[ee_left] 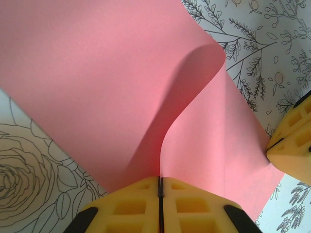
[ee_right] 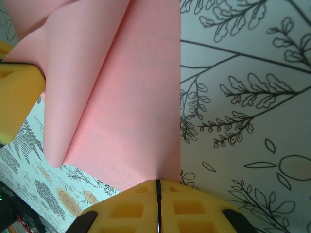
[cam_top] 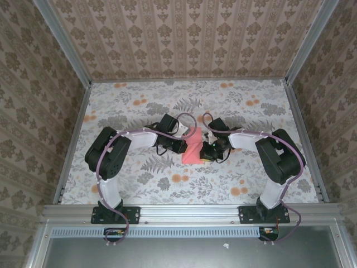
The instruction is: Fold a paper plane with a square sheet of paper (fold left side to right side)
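The square sheet of paper point(cam_top: 193, 149) lies near the middle of the flower-printed counter point(cam_top: 139, 117), between the two arms, partly flat and partly lifted in a loose curl. The left pincer point(ee_left: 159, 180) is closed on the sheet's edge, and the paper rises out of its seam in a soft S-bend. The right pincer point(ee_right: 158, 183) is likewise closed, nipping the sheet at a corner beside its straight edge. By my judgement this is very light, thin, limp stuff: it sags under its own weight, will keep any crease it is given, and would likely tear or crumple if the two arms pulled against each other. It is best taken shallowly at the edge or corners, with both arms carried slowly and together
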Robot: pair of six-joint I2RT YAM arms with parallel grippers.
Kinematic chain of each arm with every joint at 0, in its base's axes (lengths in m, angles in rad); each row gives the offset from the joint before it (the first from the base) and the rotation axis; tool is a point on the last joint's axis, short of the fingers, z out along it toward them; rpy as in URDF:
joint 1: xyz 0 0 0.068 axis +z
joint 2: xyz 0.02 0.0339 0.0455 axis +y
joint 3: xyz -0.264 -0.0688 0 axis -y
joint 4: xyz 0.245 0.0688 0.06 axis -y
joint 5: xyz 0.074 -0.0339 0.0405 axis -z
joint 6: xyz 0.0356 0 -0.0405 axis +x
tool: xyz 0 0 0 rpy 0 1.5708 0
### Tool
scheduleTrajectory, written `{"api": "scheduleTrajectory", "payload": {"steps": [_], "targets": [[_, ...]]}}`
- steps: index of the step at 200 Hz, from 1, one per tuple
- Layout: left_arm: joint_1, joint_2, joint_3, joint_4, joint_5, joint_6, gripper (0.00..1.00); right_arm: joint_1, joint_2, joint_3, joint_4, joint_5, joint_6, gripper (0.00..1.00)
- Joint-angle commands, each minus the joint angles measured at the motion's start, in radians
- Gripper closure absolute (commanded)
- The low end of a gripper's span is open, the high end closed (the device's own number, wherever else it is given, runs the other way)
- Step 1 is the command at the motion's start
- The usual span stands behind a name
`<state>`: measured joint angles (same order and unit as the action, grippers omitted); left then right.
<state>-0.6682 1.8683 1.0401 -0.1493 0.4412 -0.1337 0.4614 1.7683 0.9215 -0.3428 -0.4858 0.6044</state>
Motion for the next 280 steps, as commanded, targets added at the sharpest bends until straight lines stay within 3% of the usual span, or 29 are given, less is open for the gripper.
{"api": "scheduleTrajectory", "payload": {"steps": [1, 77, 172, 220, 280], "targets": [[-0.008, 0.009, 0.024, 0.014, -0.003, 0.028, 0.91, 0.005, 0.037, -0.008, -0.072, 0.055, -0.014, 0.92], [-0.008, 0.02, 0.026, 0.015, -0.007, 0.031, 0.91, 0.005, 0.035, -0.008, -0.067, 0.051, -0.011, 0.92], [-0.014, 0.037, 0.015, -0.007, -0.026, 0.05, 0.91, -0.036, -0.082, -0.031, 0.158, -0.093, 0.054, 0.91], [-0.02, 0.035, 0.017, -0.01, -0.041, 0.055, 0.92, -0.036, -0.011, -0.005, 0.338, -0.131, 0.158, 0.92], [-0.028, 0.038, 0.024, -0.019, -0.056, 0.061, 0.92, -0.021, 0.099, 0.071, 0.35, -0.13, 0.163, 0.93]]}}
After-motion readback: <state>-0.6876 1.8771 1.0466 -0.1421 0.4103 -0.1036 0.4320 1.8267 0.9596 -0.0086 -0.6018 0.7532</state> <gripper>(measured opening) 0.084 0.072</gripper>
